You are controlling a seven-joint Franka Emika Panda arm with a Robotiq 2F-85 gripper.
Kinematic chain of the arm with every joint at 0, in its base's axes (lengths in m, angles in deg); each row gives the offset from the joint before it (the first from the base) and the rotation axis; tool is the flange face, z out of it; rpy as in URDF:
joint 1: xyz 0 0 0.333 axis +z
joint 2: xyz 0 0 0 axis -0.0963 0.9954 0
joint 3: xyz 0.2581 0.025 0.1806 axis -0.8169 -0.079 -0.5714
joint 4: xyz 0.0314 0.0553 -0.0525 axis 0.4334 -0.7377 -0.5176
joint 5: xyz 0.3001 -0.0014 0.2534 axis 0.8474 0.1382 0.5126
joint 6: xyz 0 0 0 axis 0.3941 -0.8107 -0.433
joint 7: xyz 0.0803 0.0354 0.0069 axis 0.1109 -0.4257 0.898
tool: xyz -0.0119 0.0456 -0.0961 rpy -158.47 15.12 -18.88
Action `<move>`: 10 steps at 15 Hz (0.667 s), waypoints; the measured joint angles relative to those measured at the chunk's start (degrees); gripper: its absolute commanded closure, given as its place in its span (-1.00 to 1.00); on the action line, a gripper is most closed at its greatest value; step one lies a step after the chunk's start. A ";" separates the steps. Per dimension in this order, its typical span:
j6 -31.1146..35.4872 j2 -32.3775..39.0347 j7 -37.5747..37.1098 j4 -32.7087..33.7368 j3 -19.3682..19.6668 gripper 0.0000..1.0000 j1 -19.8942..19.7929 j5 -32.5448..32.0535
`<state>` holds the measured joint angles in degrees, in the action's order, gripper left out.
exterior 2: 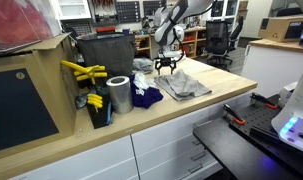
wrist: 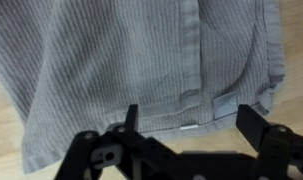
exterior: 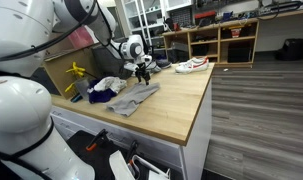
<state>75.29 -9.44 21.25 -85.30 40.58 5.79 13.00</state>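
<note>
A white robot arm is reaching over a wooden counter (exterior: 181, 108), and its black gripper (exterior: 143, 72) is pointing straight down at a grey ribbed cloth (exterior: 131, 97) that is lying flat and slightly rumpled on the wood. The claw is standing spread wide, with nothing between its fingers. In the wrist view the two dark fingers (wrist: 129, 118) are framing a folded hem of the grey cloth (wrist: 121, 60), which is filling nearly the whole picture, with bare wood showing at the lower left corner. From where I am standing I cannot tell whether the tips are touching the fabric or hanging just above it. In an exterior view the gripper (exterior 2: 166, 68) is sitting over the far end of the cloth (exterior 2: 188, 86), near the back of the counter (exterior 2: 226, 95). Just beside the cloth a crumpled dark blue cloth (exterior 2: 146, 97) is lying, and next to that a shiny metal cylinder (exterior 2: 118, 96) is standing upright. Yellow-handled tools (exterior 2: 83, 72) are poking out beside a black bin (exterior 2: 106, 52). A white shoe (exterior: 191, 65) is resting well apart, toward the far corner of the counter.
</note>
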 measured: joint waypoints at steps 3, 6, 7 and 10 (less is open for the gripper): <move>-0.46 0.34 0.00 0.32 0.00 -0.42 0.00 0.00; -1.37 0.59 -0.01 0.71 0.00 -0.06 0.00 0.00; -1.60 0.61 -0.01 0.76 0.00 0.08 0.00 0.00; -2.18 0.60 -0.01 0.94 0.11 0.51 -0.01 0.00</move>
<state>73.11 -8.84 21.24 -84.36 40.68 5.79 13.00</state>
